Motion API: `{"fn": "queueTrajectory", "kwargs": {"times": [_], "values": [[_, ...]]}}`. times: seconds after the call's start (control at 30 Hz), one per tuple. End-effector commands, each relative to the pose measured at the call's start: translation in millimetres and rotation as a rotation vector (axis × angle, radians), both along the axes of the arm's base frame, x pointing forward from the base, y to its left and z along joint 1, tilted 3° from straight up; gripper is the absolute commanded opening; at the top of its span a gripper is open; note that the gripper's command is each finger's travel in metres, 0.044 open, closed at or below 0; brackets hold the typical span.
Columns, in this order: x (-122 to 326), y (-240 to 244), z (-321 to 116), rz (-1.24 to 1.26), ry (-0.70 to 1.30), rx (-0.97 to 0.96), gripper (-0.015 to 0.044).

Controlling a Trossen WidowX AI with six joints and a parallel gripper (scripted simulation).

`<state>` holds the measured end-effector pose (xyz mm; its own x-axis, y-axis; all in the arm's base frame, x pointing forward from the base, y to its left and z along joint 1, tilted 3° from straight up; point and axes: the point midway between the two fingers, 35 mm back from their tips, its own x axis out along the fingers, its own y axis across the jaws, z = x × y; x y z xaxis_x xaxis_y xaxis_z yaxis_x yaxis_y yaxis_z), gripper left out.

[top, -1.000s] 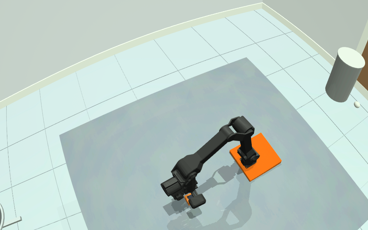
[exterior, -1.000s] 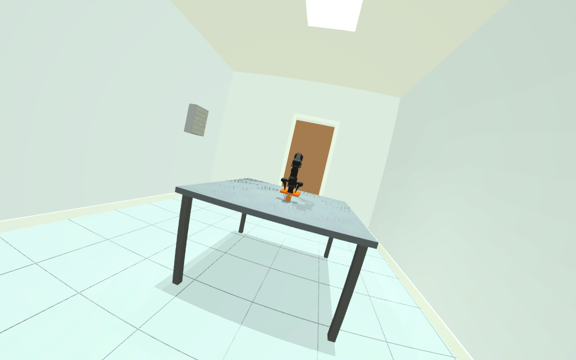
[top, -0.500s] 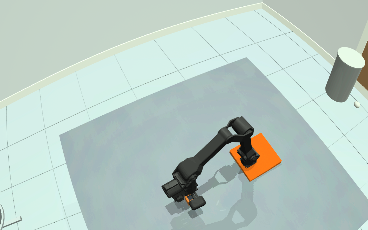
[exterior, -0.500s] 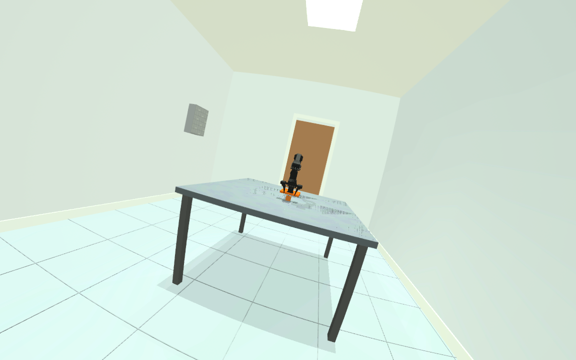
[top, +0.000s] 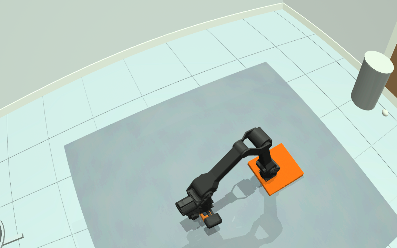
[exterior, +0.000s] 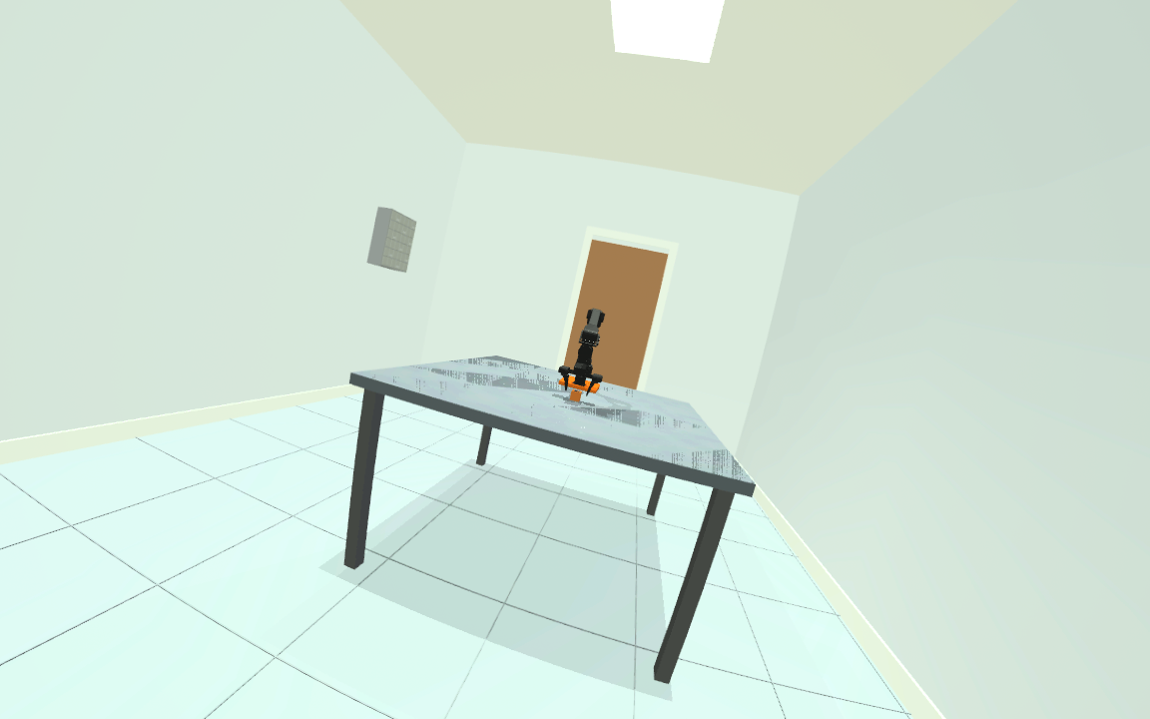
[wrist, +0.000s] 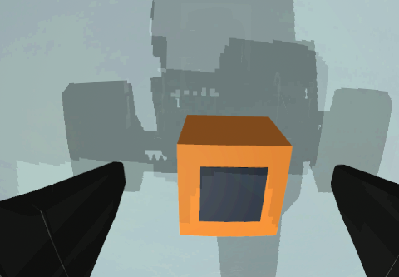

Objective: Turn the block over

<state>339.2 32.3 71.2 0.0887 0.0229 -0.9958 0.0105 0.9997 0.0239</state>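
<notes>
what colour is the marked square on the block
Dark navy blue, set in the orange block; it shows best in the wrist view.

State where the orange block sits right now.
In the wrist view the orange block rests on the table, marked side up, centred between the open pincer's two fingers, touching neither.

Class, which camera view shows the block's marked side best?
The wrist view: the block fills the centre, its dark marked side facing the camera between the open hand's fingers. The top view shows only an orange sliver under the hand; the exterior view, a tiny orange speck.
</notes>
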Motion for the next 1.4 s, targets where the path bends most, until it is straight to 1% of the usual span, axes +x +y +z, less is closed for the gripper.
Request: {"fn": "queueTrajectory", "kwargs": {"times": [0.0, 0.33, 0.9, 0.97, 1.0, 1.13, 1.27, 1.37], "values": [[-2.1, 0.7, -7.5, -0.004, 0.011, 0.004, 0.0440], [-2.1, 0.7, -7.5, -0.004, 0.011, 0.004, 0.0177], [-2.1, 0.7, -7.5, -0.004, 0.011, 0.004, 0.0064], [-2.2, 0.6, -3.7, -0.004, 0.011, 0.004, 0.0012], [-2.5, 0.5, 1.1, -0.004, 0.011, 0.004, 0.0000], [-4.3, -0.1, 21.5, -0.004, 0.011, 0.004, 0.0000], [-4.2, -0.1, 22.0, -0.004, 0.000, 0.003, 0.0000], [-3.5, 0.1, 20.3, -0.004, -0.046, 0.001, 0.0000]]}}
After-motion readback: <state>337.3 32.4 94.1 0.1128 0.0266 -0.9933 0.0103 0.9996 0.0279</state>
